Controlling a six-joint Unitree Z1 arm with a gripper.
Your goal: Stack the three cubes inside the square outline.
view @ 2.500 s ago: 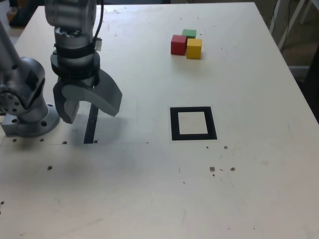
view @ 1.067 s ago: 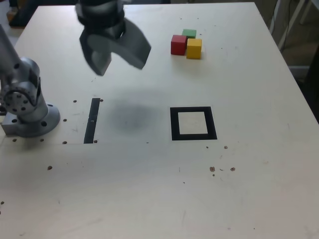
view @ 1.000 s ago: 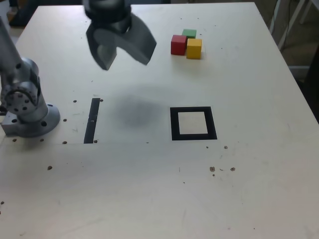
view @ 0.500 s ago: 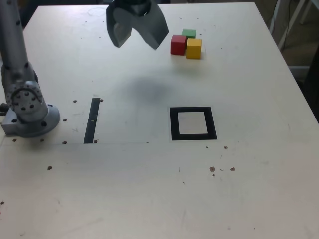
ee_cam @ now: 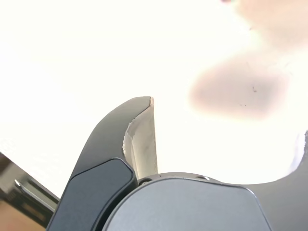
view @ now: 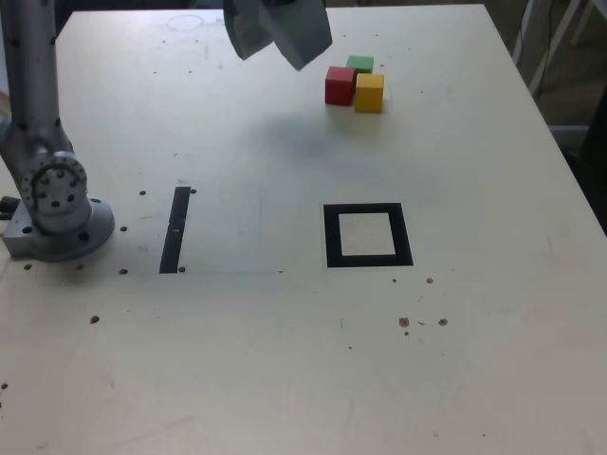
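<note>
1. Red, yellow and green: the three cubes sit huddled together on the far part of the tabletop (view: 493, 190). The red cube (view: 340, 84) is on the exterior view's left, the yellow cube (view: 369, 92) touches it on the right, and the green cube (view: 360, 64) is tucked just behind the pair.
2. None of them is in the square outline (view: 368, 234), which lies nearer the camera, well apart from the cluster, its pale interior bare.
3. So no cube has been stacked yet, and I judge the step in hand to be the approach for the first pick.
4. My tool (view: 278, 38) hangs in the air above the tabletop, on the exterior view's left of the cubes and near them but touching nothing. Its jaws are spread wide and hold nothing.
5. The wrist view is washed out to near white. I make out one finger (ee_cam: 139, 139) and a dull shadow on the tabletop, probably my own, but no cube.
6. Next I need to travel over one cube and come down with a jaw on either side. That is awkward, because the cubes press against each other. The red or yellow one seems easiest, taken across faces that are free.
</note>
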